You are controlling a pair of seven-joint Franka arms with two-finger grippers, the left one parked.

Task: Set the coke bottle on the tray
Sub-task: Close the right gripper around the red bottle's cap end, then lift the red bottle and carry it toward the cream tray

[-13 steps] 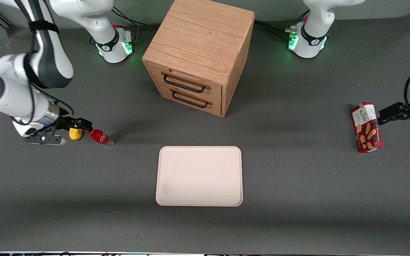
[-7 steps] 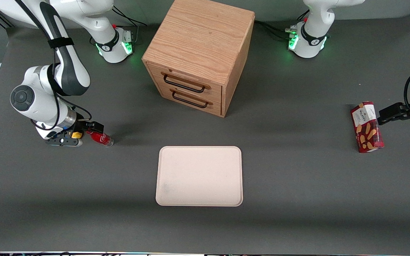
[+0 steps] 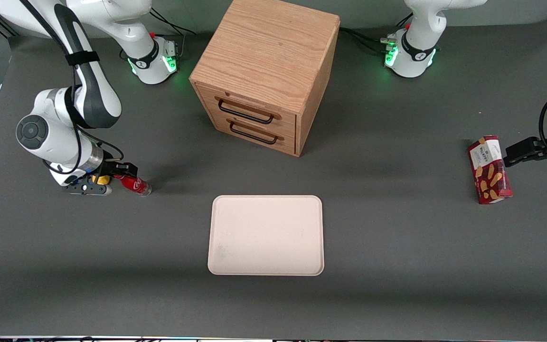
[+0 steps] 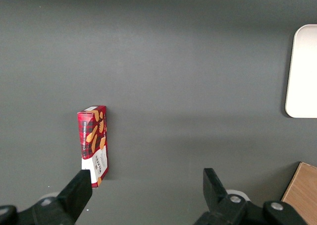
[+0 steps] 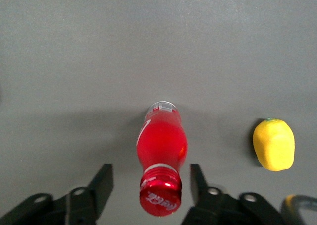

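A: coke bottle (image 5: 161,158) standing on the table toward the working arm's end; red cap up, clear base down; not on the tray (image 3: 266,235) yet.

B: gripper?

A: gripper (image 5: 148,185) hangs over the cap; fingers (image 5: 101,183) spread, one on each side of the neck, touching nothing; in the front view it sits low above the bottle (image 3: 133,184).

B: how will it handle?

A: my guess: light, stiff plastic, smooth round wall, so slippery; narrow base, so tippy if nudged; I'd take it at the neck under the cap or the upper body, jaws square across it; modest squeeze should do.

B: neighbours?

A: yellow lump (image 5: 273,144) just beside the bottle, apart from it; in the front view (image 3: 101,179) mostly hidden by the wrist; the finger nearest it moves away from it on closing. Tray lies well apart toward the table's middle, nearer the front camera than the wooden drawer cabinet (image 3: 266,71); red snack box (image 3: 488,169) far off toward the parked arm's end.

B: risk?

A: knocking the bottle over on descent; tipping it on release.
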